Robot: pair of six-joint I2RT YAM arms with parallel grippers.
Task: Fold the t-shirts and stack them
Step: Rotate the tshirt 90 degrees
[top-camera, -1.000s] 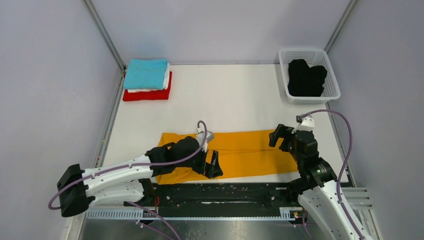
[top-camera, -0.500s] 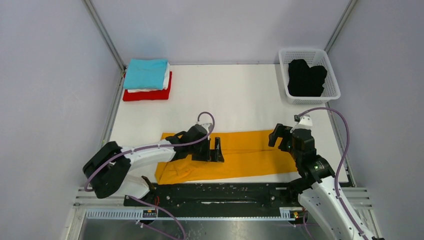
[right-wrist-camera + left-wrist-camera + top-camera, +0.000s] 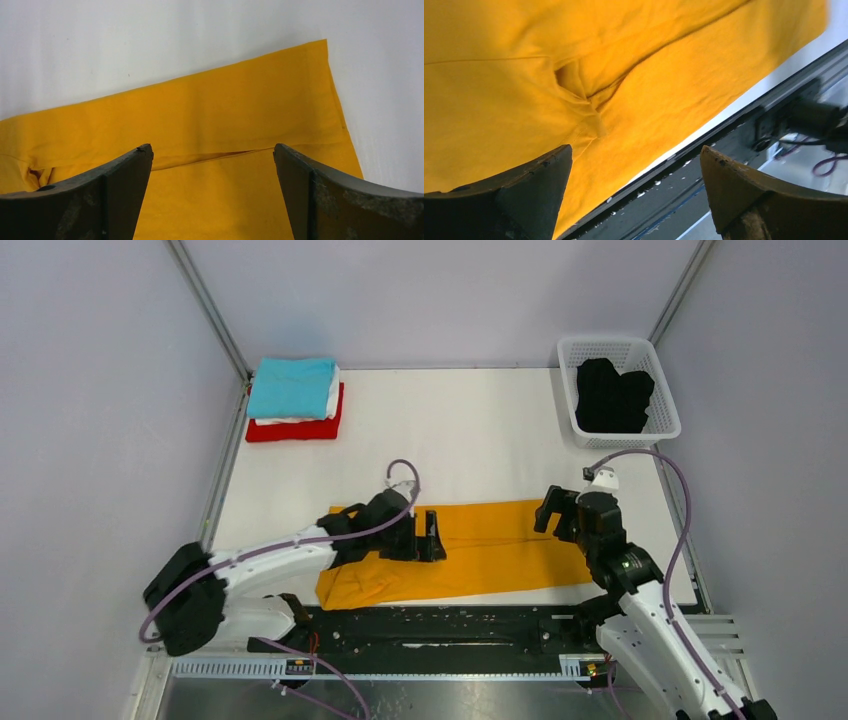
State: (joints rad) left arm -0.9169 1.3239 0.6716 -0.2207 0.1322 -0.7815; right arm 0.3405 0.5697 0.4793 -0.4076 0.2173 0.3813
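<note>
An orange-yellow t-shirt (image 3: 490,545) lies folded into a long strip near the table's front edge; it also shows in the left wrist view (image 3: 524,75) and the right wrist view (image 3: 210,125). My left gripper (image 3: 432,537) is open and empty, over the strip's left-middle part. My right gripper (image 3: 548,512) is open and empty, just above the strip's right end. A folded stack sits at the back left: a teal shirt (image 3: 291,387) on a white one (image 3: 333,395) on a red one (image 3: 297,429). A black shirt (image 3: 612,395) lies in the basket.
A white mesh basket (image 3: 664,390) stands at the back right. A black rail (image 3: 440,625) runs along the table's front edge, also seen in the left wrist view (image 3: 724,165). Grey walls close in both sides.
My left arm moved down and slightly back over the strip's left-middle part. My right gripper stayed almost still. The shirt's left end shifted a little.
</note>
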